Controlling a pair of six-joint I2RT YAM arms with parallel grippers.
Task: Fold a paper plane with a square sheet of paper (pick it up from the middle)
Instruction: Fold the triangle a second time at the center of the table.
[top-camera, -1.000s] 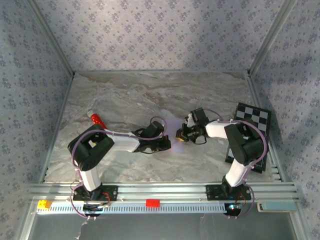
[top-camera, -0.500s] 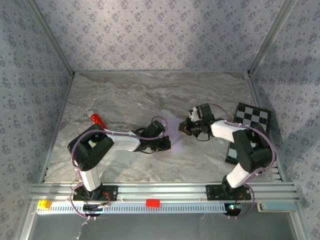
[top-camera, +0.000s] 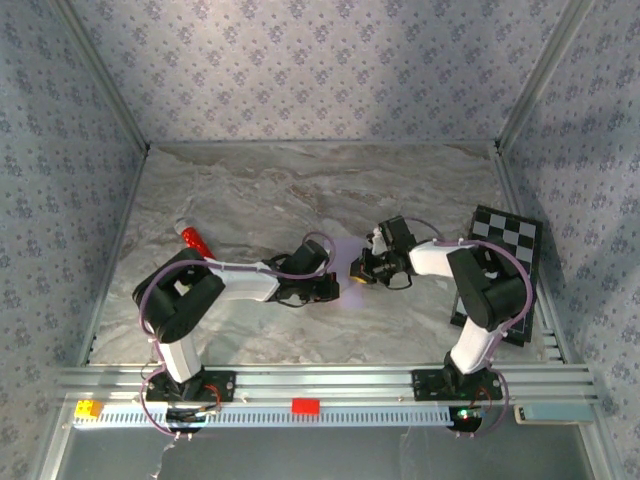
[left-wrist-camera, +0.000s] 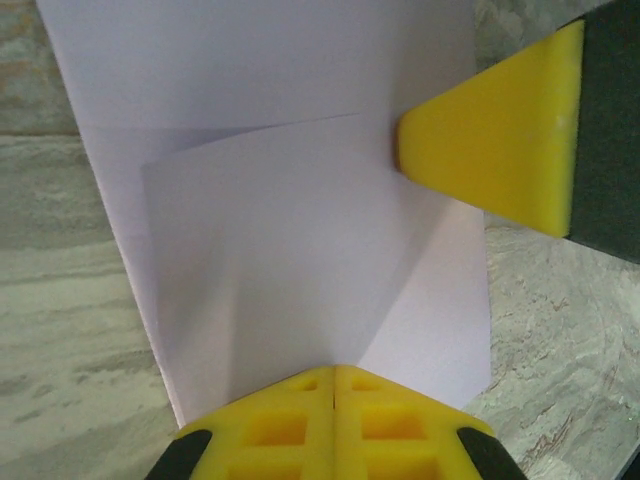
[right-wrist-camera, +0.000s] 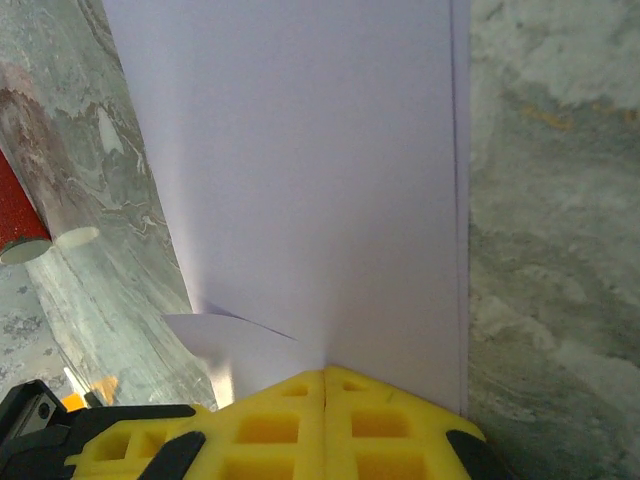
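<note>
The pale lilac sheet of paper (top-camera: 346, 252) lies partly folded on the marble table between my two grippers. In the left wrist view the paper (left-wrist-camera: 280, 230) has a flap laid over it. My left gripper (left-wrist-camera: 335, 368) is shut, its tip resting on the flap's edge. A yellow finger of the right gripper (left-wrist-camera: 490, 140) touches the flap's far corner. In the right wrist view my right gripper (right-wrist-camera: 325, 372) is shut, its tip on the paper (right-wrist-camera: 310, 170), with a small curled flap at its left. From above, the left gripper (top-camera: 333, 288) and right gripper (top-camera: 358, 270) nearly meet.
A small red cylinder (top-camera: 193, 239) lies on the table to the left, also at the left edge of the right wrist view as the red cylinder (right-wrist-camera: 15, 210). The black-and-white checkered board (top-camera: 505, 235) lies at the right by the wall. Metal rails run along the near edge.
The right gripper swung up and right off its spot, then came back down-left onto the paper. The left arm stayed still.
</note>
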